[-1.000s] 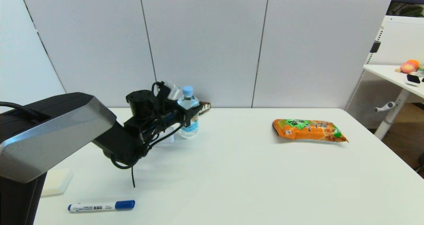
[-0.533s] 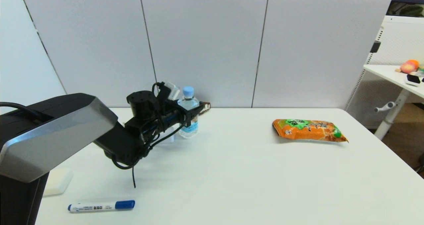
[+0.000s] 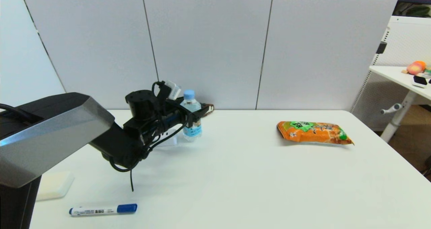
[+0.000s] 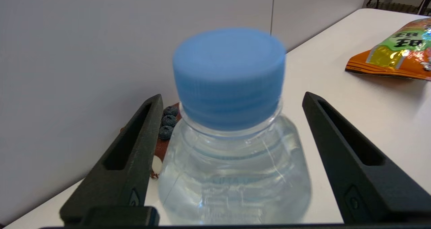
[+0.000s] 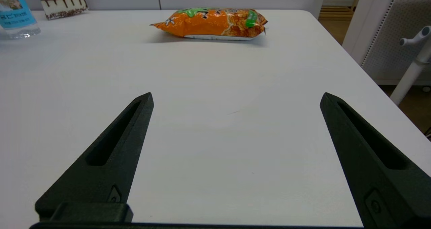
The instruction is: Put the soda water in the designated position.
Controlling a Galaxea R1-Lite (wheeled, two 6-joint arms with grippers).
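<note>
The soda water point(image 3: 192, 121) is a small clear bottle with a light blue cap and label, standing upright on the white table point(image 3: 242, 175) near the back wall. My left gripper point(image 3: 198, 113) is open, one finger on either side of the bottle's shoulder. In the left wrist view the soda water point(image 4: 232, 168) fills the space between the spread black fingers point(image 4: 134, 148), and my left gripper point(image 4: 232, 99) is just below its cap. My right gripper point(image 5: 235, 99) is open and empty over bare table, with the soda water point(image 5: 15, 17) far off from it.
An orange snack bag point(image 3: 313, 132) lies at the right back. A slice of cake point(image 3: 208, 108) sits against the wall just behind the bottle. Near the front left edge lie a blue-capped marker pen point(image 3: 102, 209) and a white block point(image 3: 55, 185).
My left gripper has opened wider. The bottle stands almost where it was. The other things are where they were.
</note>
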